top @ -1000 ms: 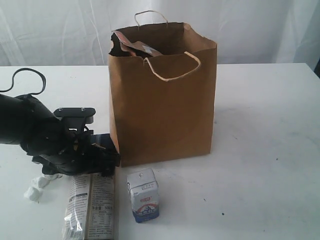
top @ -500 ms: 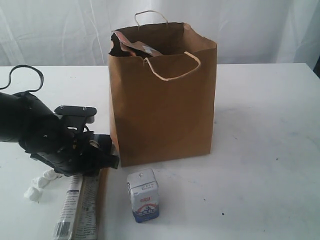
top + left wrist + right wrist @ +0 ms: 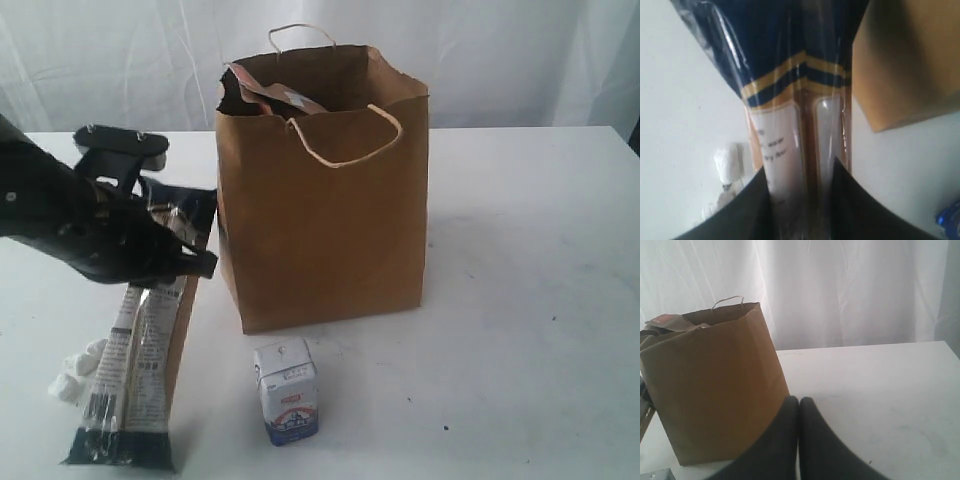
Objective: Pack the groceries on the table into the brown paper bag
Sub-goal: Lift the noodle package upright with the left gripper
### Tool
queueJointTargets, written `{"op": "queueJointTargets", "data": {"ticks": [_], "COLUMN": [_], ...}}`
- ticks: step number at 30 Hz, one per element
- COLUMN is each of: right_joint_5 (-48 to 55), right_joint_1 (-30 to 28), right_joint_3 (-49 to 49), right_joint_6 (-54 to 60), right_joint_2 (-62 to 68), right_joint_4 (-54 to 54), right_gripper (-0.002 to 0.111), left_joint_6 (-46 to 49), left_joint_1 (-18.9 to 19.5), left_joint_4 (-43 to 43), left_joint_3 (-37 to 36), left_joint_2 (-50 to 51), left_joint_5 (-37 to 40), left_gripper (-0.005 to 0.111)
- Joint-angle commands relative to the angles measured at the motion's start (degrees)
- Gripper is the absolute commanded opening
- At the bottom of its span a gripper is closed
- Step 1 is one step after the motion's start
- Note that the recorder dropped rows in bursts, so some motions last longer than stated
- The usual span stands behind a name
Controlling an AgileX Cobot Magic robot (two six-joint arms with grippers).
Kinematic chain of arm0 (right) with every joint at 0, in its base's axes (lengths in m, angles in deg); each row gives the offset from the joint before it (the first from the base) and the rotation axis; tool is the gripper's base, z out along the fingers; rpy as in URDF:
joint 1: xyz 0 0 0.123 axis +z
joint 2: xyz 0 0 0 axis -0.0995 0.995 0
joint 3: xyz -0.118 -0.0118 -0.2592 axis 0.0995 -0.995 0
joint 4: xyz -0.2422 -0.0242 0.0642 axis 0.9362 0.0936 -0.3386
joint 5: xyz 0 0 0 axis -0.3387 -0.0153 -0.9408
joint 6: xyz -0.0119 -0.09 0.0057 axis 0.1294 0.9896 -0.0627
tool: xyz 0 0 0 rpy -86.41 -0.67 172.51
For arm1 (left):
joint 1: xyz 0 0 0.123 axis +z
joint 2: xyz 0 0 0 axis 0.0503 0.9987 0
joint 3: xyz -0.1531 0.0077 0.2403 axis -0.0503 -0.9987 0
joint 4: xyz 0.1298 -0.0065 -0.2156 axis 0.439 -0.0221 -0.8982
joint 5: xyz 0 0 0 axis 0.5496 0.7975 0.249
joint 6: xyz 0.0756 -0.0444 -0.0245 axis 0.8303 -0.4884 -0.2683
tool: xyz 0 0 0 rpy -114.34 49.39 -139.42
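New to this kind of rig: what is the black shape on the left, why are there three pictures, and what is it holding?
This is a two-armed robot packing groceries. The wide picture comes from a camera off the arms; the other two come from a camera on each wrist, looking past that arm's hand. The black shape is the left arm; its left hand is shut on the long noodle packet, which hangs down beside the brown paper bag. On the table are a small white-blue carton and white wrapped sweets. A pouch pokes from the bag. The right hand is shut on nothing.
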Motion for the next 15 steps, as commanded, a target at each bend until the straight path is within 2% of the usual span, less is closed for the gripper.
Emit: {"op": "queueJointTargets", "data": {"ticks": [1, 9, 15], "right_joint_5": [-0.22, 0.01, 0.00], "right_joint_1": [-0.25, -0.25, -0.25], "right_joint_3": [-0.25, -0.25, -0.25], "right_joint_6": [0.44, 0.44, 0.44], "right_joint_2": [-0.14, -0.14, -0.14], "right_joint_4": [-0.29, -0.17, -0.06], "right_gripper": [0.000, 0.000, 0.000], "left_joint_6": [2.05, 5.16, 7.71], "left_joint_1": [-0.26, -0.26, -0.26], "left_joint_4": [0.50, -0.35, -2.78], "left_joint_3": [2.62, 2.70, 2.70], "left_joint_2": [-3.48, -7.24, -16.09], "left_joint_5": [1.12, 6.42, 5.47], "left_gripper": [0.000, 0.000, 0.000]}}
